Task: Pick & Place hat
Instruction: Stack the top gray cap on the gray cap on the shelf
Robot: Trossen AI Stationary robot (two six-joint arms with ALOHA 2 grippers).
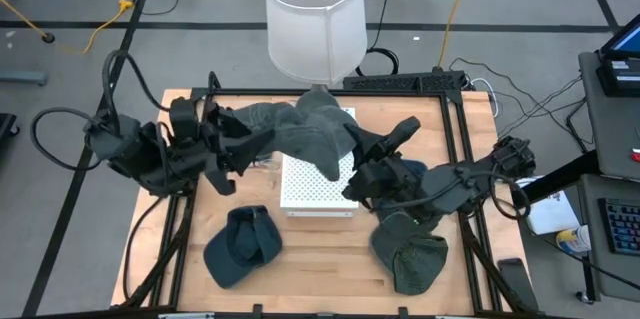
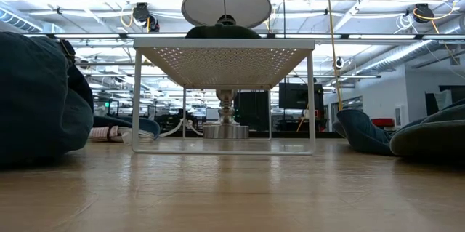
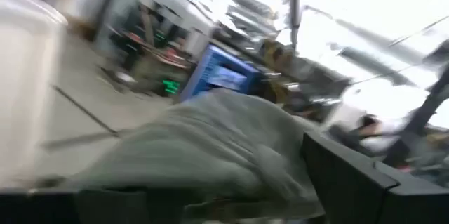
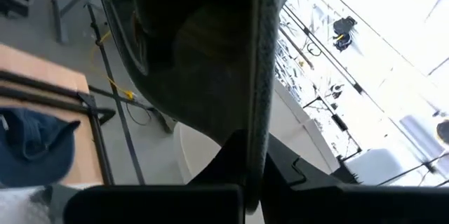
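Grey hat (image 1: 305,131) hangs over the rack (image 1: 318,197); my right gripper (image 1: 362,146) clenches its brim, my left gripper (image 1: 243,141) released beside it.

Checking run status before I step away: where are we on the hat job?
Done: nothing clearly placed. In hand: the grey-green fabric hat hangs above the white perforated metal stand, with the right pincer shut on its edge and the left pincer beside it. Left: the blue cap and green cap lie on the wooden table.
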